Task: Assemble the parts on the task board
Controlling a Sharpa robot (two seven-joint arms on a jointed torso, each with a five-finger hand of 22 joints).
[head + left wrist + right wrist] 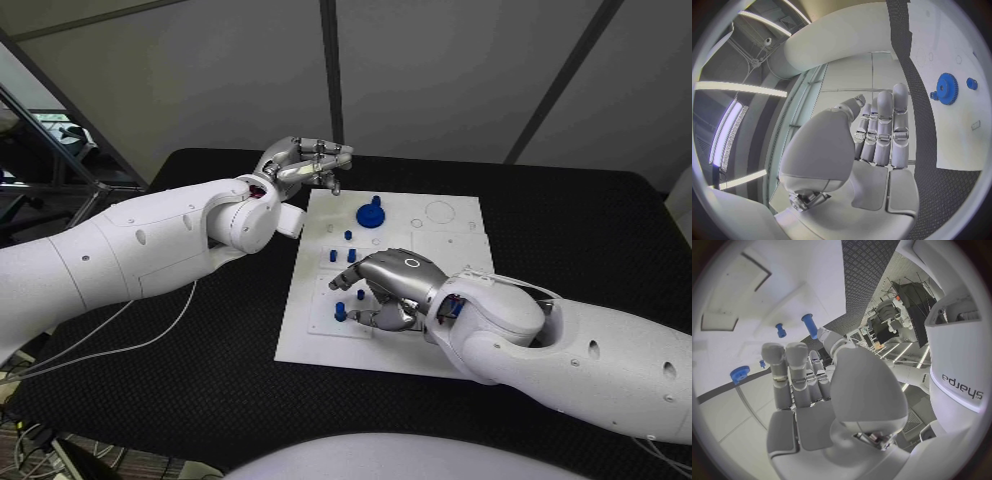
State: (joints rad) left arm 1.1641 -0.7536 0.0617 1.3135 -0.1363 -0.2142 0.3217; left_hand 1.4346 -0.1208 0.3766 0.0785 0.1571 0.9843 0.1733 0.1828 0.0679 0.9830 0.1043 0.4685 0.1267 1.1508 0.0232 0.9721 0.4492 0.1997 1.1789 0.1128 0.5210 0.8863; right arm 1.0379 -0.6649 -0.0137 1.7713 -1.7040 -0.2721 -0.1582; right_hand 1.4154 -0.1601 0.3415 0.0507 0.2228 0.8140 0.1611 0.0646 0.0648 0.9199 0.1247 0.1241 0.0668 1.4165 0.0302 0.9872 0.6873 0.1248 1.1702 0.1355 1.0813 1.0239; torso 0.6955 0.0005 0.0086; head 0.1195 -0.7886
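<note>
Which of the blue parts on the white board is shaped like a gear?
The blue gear at the far end of the task board, wide and toothed; the other blue parts nearer the right hand are narrow pegs.

The robot has two big white arms with smooth, round shells. The left arm has small dark dots on its shell and a bit of red at the wrist. The right arm has small dots too. Each arm ends in a shiny silver hand: the left hand and the right hand. Thin white cables hang beside the left arm.
</note>
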